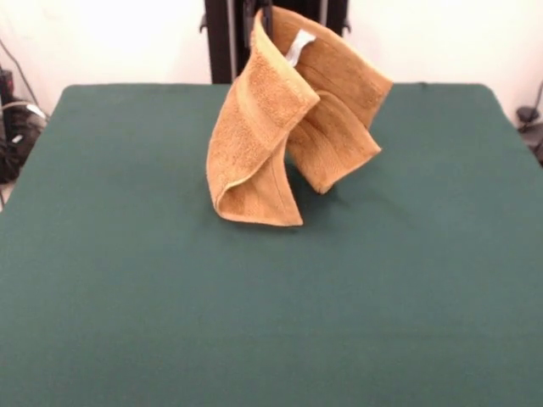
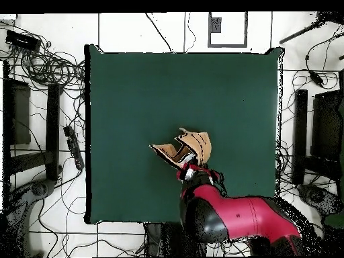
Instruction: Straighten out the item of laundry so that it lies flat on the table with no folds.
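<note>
The orange-tan towel (image 1: pixel 254 127) hangs bunched and folded from my gripper (image 1: pixel 265 10), which shows only at the top edge. The gripper is shut on the towel's upper edge. The towel's lower folds reach down to the dark green table (image 1: pixel 127 271), a little behind its middle. A white tag (image 1: pixel 299 47) shows near the held edge. In the overhead view the towel (image 2: pixel 191 144) sits crumpled just ahead of my gripper (image 2: pixel 195 169), near the middle of the table (image 2: pixel 134 87), with the red arm behind it.
My black pedestal (image 1: pixel 222 38) stands behind the table's far edge. The red and black arm (image 2: pixel 228 215) reaches over the table's edge at the robot's side. Cables (image 2: pixel 47 64) and dark stands (image 2: pixel 299 134) lie on the floor around the table.
</note>
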You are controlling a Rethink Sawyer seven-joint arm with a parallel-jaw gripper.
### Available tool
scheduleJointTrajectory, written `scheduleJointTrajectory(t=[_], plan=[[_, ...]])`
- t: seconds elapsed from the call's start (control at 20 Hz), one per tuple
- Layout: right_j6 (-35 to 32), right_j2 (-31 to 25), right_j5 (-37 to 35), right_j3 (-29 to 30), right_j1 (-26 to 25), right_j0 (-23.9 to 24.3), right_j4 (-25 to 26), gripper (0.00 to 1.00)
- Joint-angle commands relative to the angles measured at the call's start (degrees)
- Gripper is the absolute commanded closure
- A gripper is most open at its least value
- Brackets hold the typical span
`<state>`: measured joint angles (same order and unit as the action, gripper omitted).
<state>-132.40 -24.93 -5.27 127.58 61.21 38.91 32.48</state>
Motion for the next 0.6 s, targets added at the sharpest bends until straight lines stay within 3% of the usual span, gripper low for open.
scheduleJointTrajectory(t=[0.05,0.25,0.6], plan=[[5.35,-10.41,5.72,10.99,-3.13,6.27,10.43,1.0],[3.47,-9.43,12.02,12.18,-4.91,10.58,19.22,1.0],[1.86,-0.9,17.71,11.51,-8.89,11.88,32.26,1.0]])
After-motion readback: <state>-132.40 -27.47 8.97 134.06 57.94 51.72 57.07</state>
